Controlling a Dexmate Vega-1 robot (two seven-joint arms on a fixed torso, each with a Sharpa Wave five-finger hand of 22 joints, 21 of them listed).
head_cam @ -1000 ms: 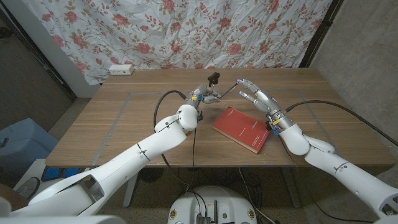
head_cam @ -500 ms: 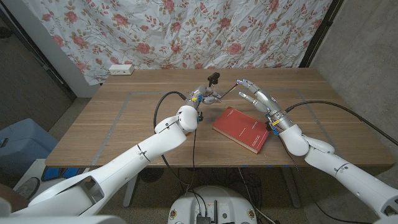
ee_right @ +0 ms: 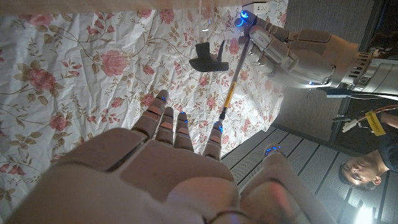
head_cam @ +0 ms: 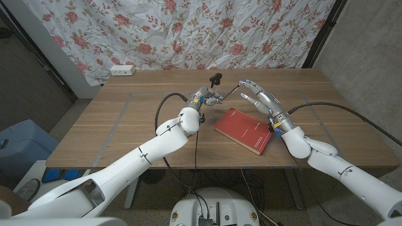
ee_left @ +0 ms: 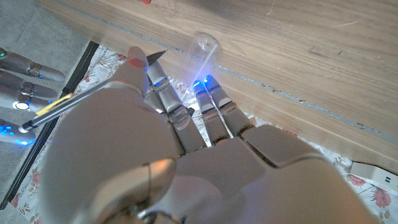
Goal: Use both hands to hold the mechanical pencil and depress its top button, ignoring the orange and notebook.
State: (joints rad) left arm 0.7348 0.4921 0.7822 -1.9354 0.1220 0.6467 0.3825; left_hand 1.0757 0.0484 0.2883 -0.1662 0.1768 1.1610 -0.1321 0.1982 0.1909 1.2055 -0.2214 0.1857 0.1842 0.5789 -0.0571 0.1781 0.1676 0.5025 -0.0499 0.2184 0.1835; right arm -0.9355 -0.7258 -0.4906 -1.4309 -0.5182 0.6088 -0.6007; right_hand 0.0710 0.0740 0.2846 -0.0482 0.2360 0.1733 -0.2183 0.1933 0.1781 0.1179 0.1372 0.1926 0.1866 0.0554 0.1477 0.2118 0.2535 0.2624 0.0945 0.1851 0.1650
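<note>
The wooden tabletop [head_cam: 125, 119] spans the middle of the head view, with a red notebook [head_cam: 245, 130] lying right of centre. Above the notebook, near the upper middle of the frame, the left hand [head_cam: 206, 97] grips the mechanical pencil [head_cam: 230, 91] by its lower part, the shaft slanting up to the right. The right hand [head_cam: 256, 96] holds nothing, its fingers spread, one fingertip at or just beside the pencil's upper end; whether it touches the button I cannot tell.

The main risk is a push landing off the pencil's axis: the thin shaft could pivot or slide through the left hand's grip and drop toward the notebook. A loose left-hand grip would also let the whole pencil retreat, so the button never depresses.
</note>
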